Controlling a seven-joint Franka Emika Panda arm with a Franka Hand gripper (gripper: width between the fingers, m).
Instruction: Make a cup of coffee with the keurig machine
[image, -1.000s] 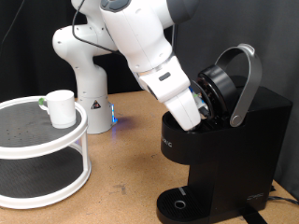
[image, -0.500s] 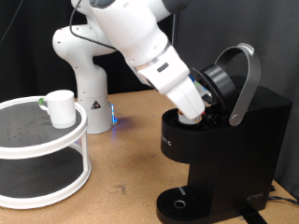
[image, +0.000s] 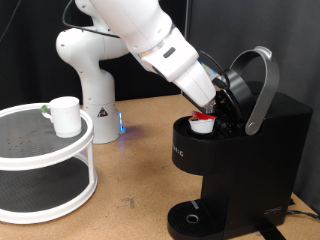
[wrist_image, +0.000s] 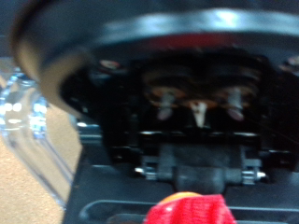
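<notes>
Red-topped, the pod (image: 204, 122) sits at the mouth of the keurig machine (image: 240, 150), whose lid is raised, and just below the end effector (image: 210, 108); whether the fingers grip it I cannot tell. A good insertion needs the pod level and centred in its holder. The cup (image: 65, 115) waits well apart on the white tiered shelf (image: 45, 150) standing on the counter (image: 135, 190).
</notes>
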